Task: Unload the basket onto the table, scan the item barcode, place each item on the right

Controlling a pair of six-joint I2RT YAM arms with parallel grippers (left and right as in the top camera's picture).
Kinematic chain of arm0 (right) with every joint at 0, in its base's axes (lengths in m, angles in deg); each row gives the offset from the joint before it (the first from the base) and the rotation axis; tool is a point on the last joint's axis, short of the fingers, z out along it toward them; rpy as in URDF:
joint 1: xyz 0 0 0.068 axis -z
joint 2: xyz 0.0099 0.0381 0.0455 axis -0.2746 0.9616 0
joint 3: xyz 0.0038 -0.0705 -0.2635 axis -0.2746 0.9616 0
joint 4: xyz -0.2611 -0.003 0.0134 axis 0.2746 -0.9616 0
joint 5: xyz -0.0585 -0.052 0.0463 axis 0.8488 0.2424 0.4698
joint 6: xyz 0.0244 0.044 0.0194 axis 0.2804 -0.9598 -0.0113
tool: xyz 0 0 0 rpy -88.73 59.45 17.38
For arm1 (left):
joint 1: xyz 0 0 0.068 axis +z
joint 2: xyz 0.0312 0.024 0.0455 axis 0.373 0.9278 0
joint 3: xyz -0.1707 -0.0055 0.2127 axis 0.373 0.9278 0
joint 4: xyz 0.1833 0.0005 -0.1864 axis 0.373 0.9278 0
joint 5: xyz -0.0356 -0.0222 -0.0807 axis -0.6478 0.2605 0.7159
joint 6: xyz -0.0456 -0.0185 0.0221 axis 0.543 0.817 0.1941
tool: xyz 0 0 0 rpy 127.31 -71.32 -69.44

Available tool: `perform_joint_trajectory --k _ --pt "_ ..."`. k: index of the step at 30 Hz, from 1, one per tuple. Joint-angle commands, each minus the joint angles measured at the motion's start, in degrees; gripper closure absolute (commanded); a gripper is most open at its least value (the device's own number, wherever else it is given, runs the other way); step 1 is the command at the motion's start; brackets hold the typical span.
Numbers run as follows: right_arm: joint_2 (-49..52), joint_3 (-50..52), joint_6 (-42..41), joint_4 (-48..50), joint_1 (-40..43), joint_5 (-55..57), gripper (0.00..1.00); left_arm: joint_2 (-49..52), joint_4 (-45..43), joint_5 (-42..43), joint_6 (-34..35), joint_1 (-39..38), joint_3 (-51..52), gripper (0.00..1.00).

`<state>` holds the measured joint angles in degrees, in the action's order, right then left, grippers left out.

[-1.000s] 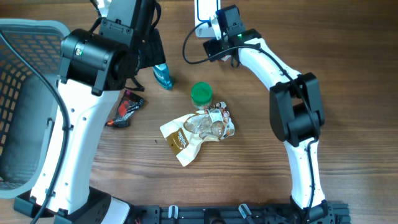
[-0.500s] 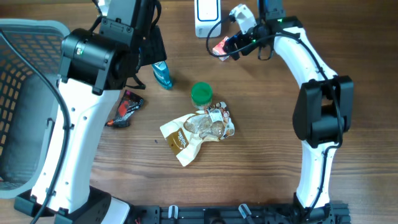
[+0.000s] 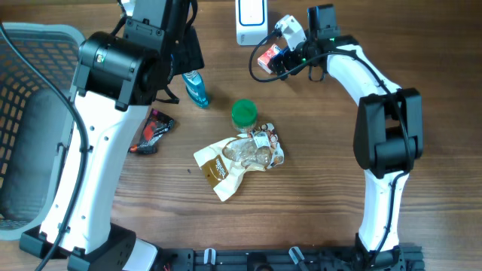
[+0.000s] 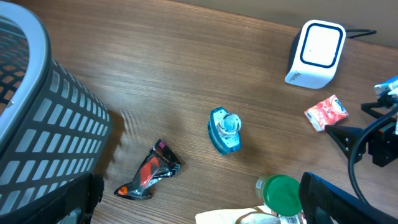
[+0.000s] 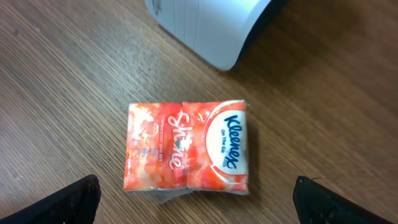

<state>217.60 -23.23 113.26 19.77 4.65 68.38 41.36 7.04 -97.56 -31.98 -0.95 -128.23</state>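
Nearest the robot's base: crumpled heap of snack packets [image 3: 239, 159], cream, brown and clear, lying mid-table. Just beside its far edge: green-lidded jar [image 3: 243, 113], lid facing up.

Off to the left, apart from both: dark candy wrapper [image 3: 153, 132] with red print, lying flat on the wood, near the grey mesh basket [image 3: 30, 45] at the table's left edge.

Farther out: small blue bottle [image 3: 196, 89], alone on the wood; cannot tell whether upright or tipped.

Left gripper [image 4: 202, 205]: hangs above the bottle and wrapper, fingers spread as wide as they go, gripping nothing.

Farther still, toward the right: Kleenex tissue pack [image 5: 186, 146], orange-red with a white label patch, lies flat on the table with the printed face up.

Right gripper [image 5: 198, 205]: points down at the pack, fingers spread wide, one tip showing at each lower corner of the wrist view, neither touching the pack, holding nothing.

Farthest: white barcode scanner [image 3: 251, 15], stands at the table's back edge, just beyond the tissue pack and apart from it.
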Motion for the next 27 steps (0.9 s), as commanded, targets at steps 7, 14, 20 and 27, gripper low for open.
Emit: perform_joint_trajectory --k 7,14,20,27 --pt "6.9 0.2 -1.7 1.0 -1.9 0.3 0.00 0.6 -0.2 0.1 0.1 0.3 0.2 0.00" --pt "8.6 0.2 -3.5 4.8 -2.1 0.5 0.13 0.6 -0.2 0.1 0.1 0.3 0.2 0.00" --pt "9.4 0.2 -4.9 4.8 -2.1 2.6 0.38 0.5 -0.2 0.1 0.1 0.3 0.2 0.00" --pt "5.3 -2.0 -7.0 -4.3 -2.1 6.3 0.40 0.5 -0.2 0.1 0.1 0.3 0.2 0.00"
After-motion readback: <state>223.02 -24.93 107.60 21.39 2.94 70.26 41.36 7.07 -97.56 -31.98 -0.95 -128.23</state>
